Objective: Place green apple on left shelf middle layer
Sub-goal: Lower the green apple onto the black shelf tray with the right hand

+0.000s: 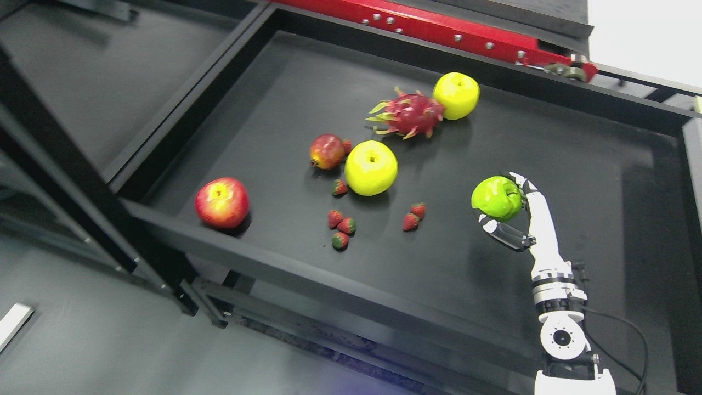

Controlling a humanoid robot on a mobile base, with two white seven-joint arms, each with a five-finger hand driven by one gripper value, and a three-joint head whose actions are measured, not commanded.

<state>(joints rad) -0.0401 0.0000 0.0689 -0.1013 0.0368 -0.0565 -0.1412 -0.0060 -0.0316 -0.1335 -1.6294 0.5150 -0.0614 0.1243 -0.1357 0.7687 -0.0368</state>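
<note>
Head view: we see right hand (513,211), white with dark fingers, wrapped round glossy green apple (496,198) over right part of black tray shelf (307,269); whether apple touches tray, we cannot tell. We count two yellow apples (371,167), one red apple (222,202), one small dark-red apple (327,151), one pink dragon fruit (408,114), seven small strawberries (345,225). Red metal bar (439,27) runs behind tray.

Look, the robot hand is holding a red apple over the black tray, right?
Not quite. In the head view the right robot hand is holding a green apple over the black tray. The red apple sits untouched at the tray's left.
</note>
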